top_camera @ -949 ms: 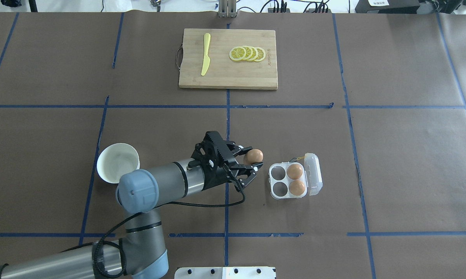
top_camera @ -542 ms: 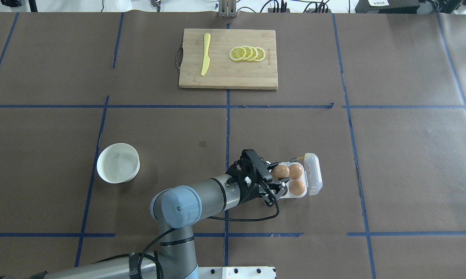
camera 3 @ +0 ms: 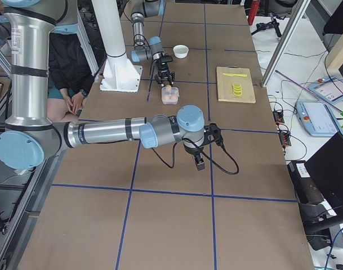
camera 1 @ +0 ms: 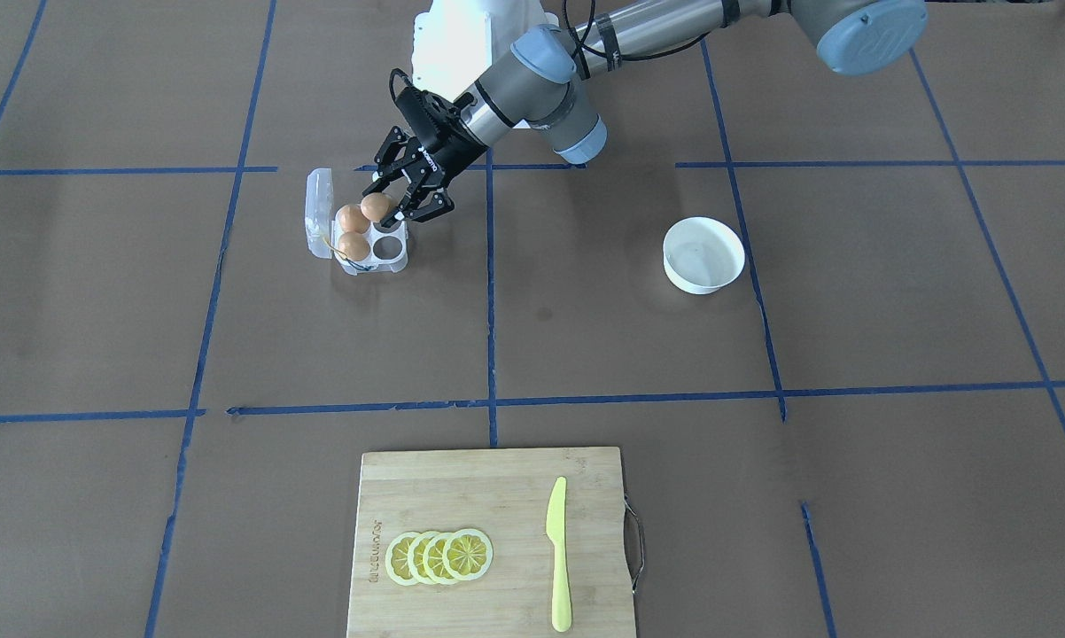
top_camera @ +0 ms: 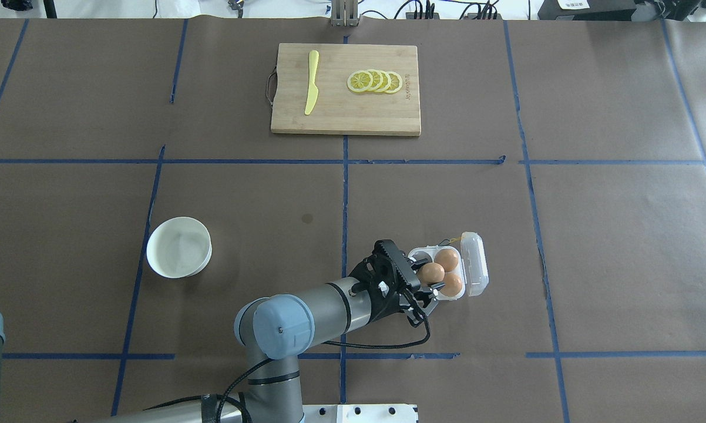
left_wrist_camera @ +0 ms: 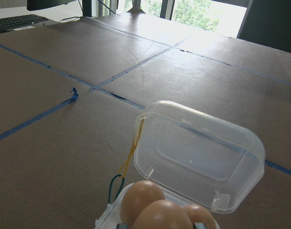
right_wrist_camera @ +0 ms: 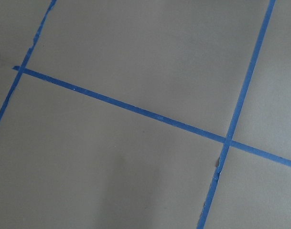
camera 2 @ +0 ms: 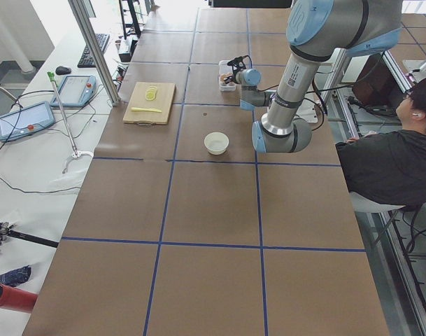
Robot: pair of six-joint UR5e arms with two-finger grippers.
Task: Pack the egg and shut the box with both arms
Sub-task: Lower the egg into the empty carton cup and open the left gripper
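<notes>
Pinching the egg (top_camera: 431, 272) across its sides, the left gripper (top_camera: 426, 278) holds it over the box (top_camera: 476, 264), lower centre-right. The shell is likely light, slick and brittle, so squeeze gently. Right gripper (camera 3: 199, 162): empty, whether open or closed unclear.

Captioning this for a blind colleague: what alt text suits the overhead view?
The left arm's black hand grips a tan-brown egg over a clear plastic four-cup egg carton, lid open, two more eggs inside. A round white bowl sits to its left; a wooden cutting board with lemon slices and a yellow knife lies beyond.
</notes>
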